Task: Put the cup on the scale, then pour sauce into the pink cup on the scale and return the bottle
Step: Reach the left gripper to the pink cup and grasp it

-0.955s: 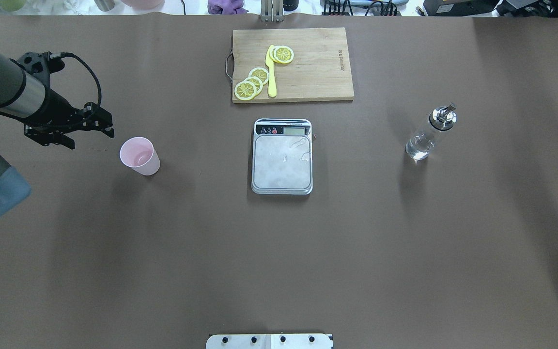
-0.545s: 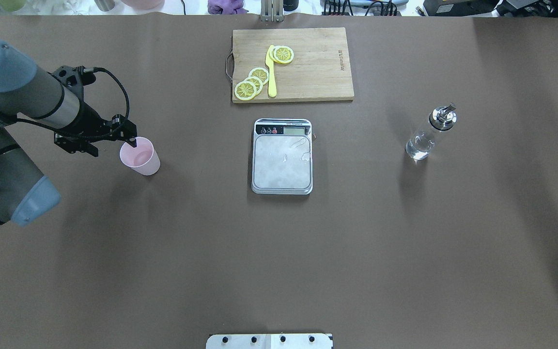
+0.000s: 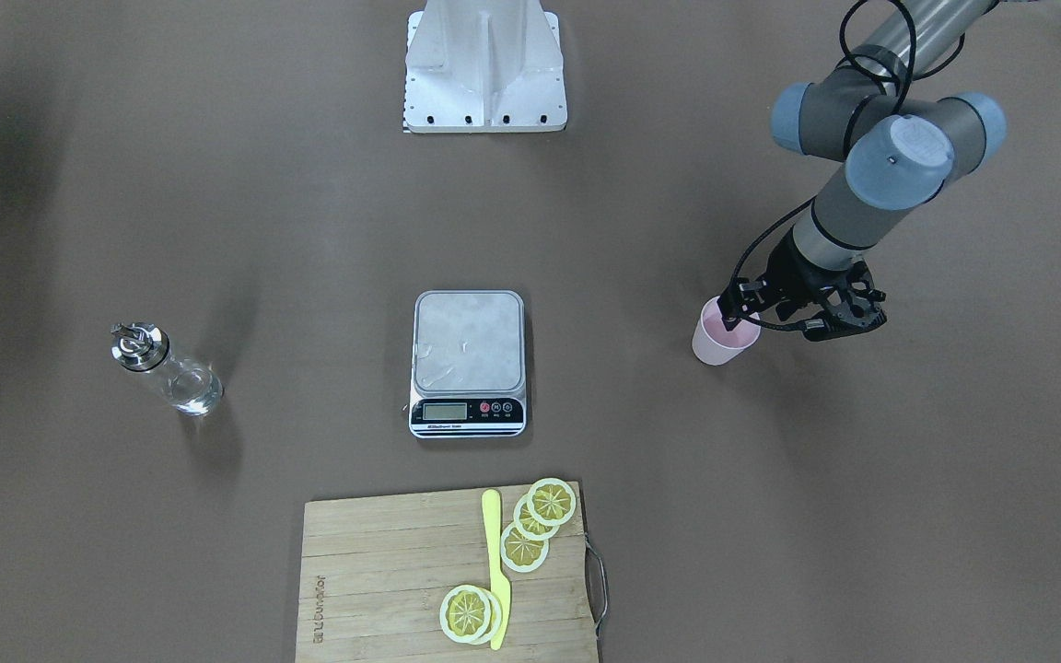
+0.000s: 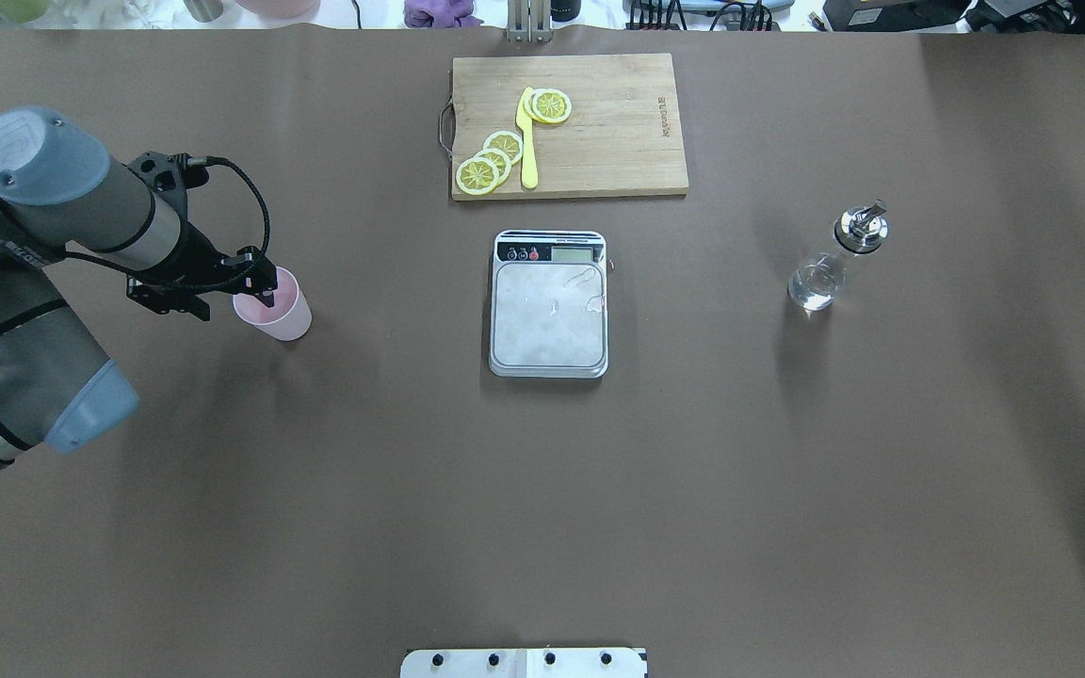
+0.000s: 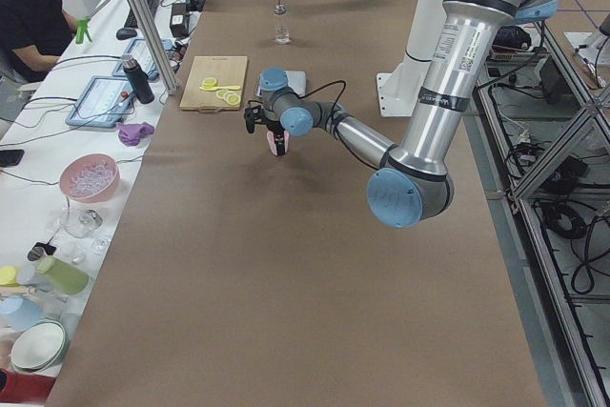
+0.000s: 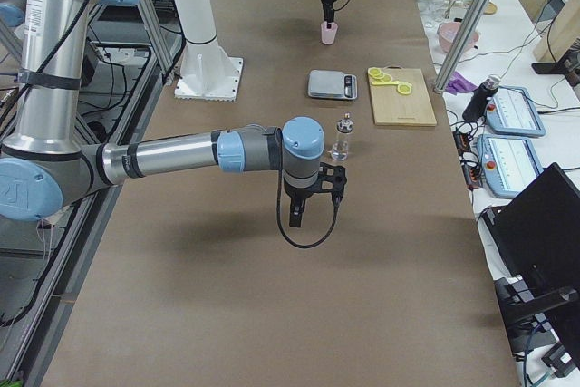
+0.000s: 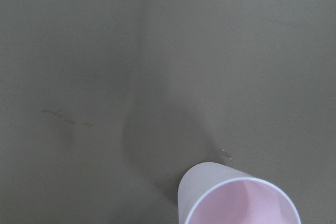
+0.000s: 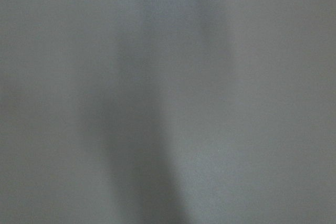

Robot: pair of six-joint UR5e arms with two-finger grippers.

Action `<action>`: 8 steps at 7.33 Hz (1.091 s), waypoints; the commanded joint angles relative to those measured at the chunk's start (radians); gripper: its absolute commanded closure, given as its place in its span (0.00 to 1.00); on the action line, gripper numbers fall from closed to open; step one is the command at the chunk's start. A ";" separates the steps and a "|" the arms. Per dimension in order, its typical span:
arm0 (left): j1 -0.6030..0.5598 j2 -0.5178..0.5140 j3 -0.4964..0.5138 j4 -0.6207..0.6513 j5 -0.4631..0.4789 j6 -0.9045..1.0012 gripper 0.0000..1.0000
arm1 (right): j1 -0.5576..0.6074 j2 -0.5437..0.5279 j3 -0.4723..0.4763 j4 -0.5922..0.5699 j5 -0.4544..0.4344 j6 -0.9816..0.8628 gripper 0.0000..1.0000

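The pale pink cup (image 4: 274,306) stands upright on the brown table, left of the scale (image 4: 549,325); it also shows in the front view (image 3: 722,343) and the left wrist view (image 7: 236,198). My left gripper (image 4: 234,299) is open and straddles the cup's left wall, one finger inside the rim and one outside. The scale's plate is bare. The clear glass bottle (image 4: 825,268) with its silver spout stands right of the scale. My right gripper (image 6: 313,210) shows only in the exterior right view, hanging near the bottle (image 6: 343,138); I cannot tell if it is open.
A wooden cutting board (image 4: 618,122) with lemon slices and a yellow knife (image 4: 528,141) lies beyond the scale. The robot's base plate (image 3: 484,64) is at the near edge. Bowls, bottles and tablets line the operators' side (image 5: 91,178).
My left arm has swung right and lowered, bringing the open gripper from left of the cup onto its rim. The cup, scale and bottle have not moved.
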 commanded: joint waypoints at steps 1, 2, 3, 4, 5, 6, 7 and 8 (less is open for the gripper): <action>0.007 -0.002 0.006 0.004 0.000 0.000 0.59 | 0.000 0.000 0.000 0.000 0.000 -0.001 0.00; 0.007 -0.008 0.006 0.005 -0.001 -0.002 0.82 | 0.002 0.000 0.000 0.000 0.000 -0.001 0.00; 0.007 -0.008 0.006 0.005 0.000 0.003 1.00 | 0.000 0.000 0.001 0.000 0.000 -0.001 0.00; 0.007 -0.011 0.000 0.010 -0.009 0.005 1.00 | 0.002 -0.002 0.006 -0.002 0.002 -0.001 0.00; 0.001 -0.013 -0.028 0.019 -0.020 0.006 1.00 | 0.002 -0.002 0.004 0.000 0.002 0.000 0.00; -0.043 -0.019 -0.034 0.040 -0.062 0.008 1.00 | 0.000 -0.002 0.003 0.000 0.002 0.000 0.00; -0.066 -0.049 -0.036 0.057 -0.090 0.008 1.00 | 0.002 -0.002 0.004 -0.002 0.003 0.000 0.00; -0.066 -0.110 -0.036 0.121 -0.095 0.003 1.00 | 0.000 -0.002 0.006 0.000 0.002 -0.001 0.00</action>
